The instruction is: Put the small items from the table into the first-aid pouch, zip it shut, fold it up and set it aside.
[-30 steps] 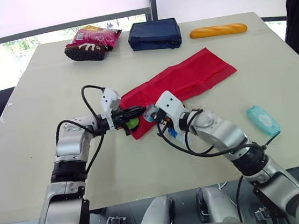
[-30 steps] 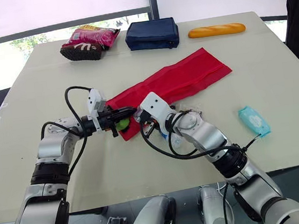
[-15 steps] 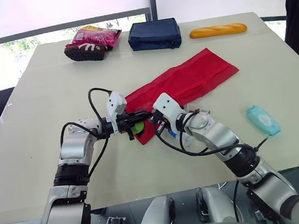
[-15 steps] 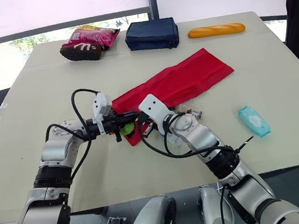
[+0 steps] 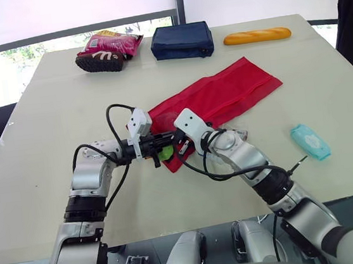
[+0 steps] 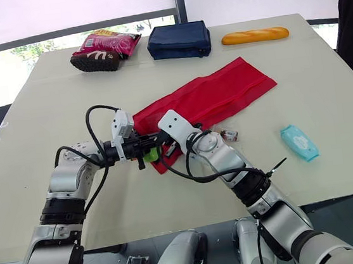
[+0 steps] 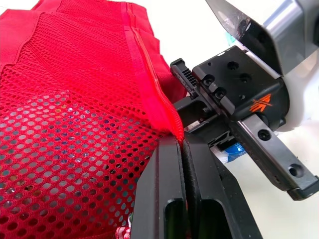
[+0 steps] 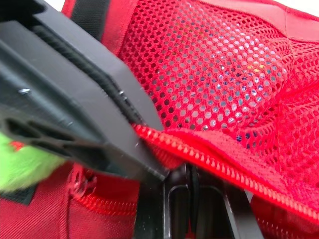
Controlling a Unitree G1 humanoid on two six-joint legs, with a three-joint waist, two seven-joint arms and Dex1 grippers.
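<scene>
Pinching one flat red mesh pouch (image 5: 223, 92) by its zipper edge, the left gripper (image 7: 182, 144) and right gripper (image 8: 192, 175) both clench it, tips nearly meeting. One fuzzy green lump (image 5: 165, 152) sits just beside them at the pouch's end, and one teal packet (image 5: 309, 141) lies well apart.

Bystanders along the far edge of the table (image 5: 48, 121)

A navy blue zipped case (image 5: 182, 41) lies flat near the far edge of the pale table. To the robot's left of the case, close by but apart from it, rests a pink snack bag (image 5: 111, 47) with a dark lower end, lying at an angle. To the right of the case, also apart from it, lies a golden baguette-shaped loaf (image 5: 257, 35), lengthwise along the edge. Further right of the case, past the loaf, a person in dark clothing (image 5: 351, 16) stands beside the table's corner.
</scene>
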